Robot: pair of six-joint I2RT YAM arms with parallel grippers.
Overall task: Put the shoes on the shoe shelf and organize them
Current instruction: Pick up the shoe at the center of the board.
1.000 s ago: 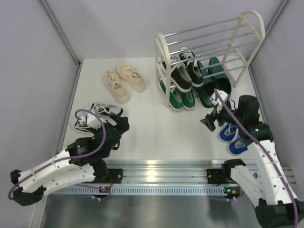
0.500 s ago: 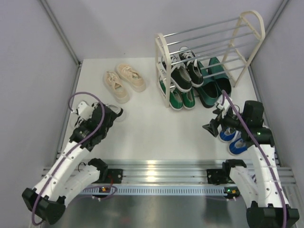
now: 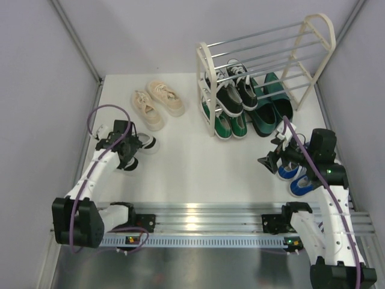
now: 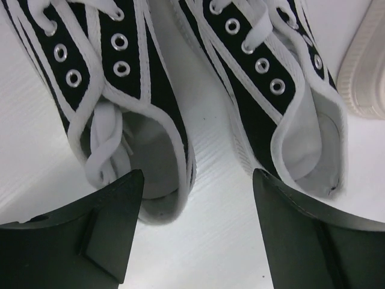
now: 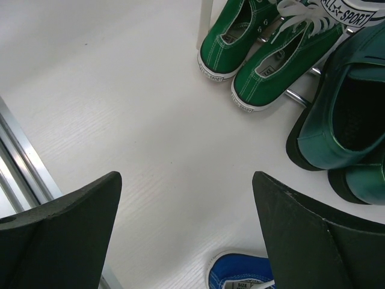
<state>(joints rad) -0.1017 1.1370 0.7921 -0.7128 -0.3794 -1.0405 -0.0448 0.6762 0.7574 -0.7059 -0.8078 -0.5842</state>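
Note:
The black-and-white striped sneakers [image 3: 146,142] lie side by side at the table's left, heels toward the camera in the left wrist view, left shoe [image 4: 138,90] and right shoe [image 4: 271,90]. My left gripper [image 3: 128,155] [image 4: 195,198] is open just over their heels, one finger above the left shoe's heel opening, the other beside the right shoe's heel, holding nothing. The shoe shelf [image 3: 264,66] stands at the back right with black sneakers [image 3: 231,90], green sneakers [image 3: 225,123] [image 5: 240,42] and dark green loafers [image 3: 271,108] [image 5: 343,120] in it. My right gripper [image 3: 269,161] [image 5: 186,198] hangs open and empty beside the blue sneakers [image 3: 293,176] [image 5: 240,274].
Cream sneakers [image 3: 156,102] sit at the back left of the white table; one shows at the right edge of the left wrist view [image 4: 367,72]. A metal rail [image 3: 198,217] runs along the near edge. Grey walls close in both sides.
The left arm has swung left and stretched out, bringing its gripper down over the striped sneakers' heels, jaws slightly narrower. The right gripper has drawn back a little toward the blue sneakers.

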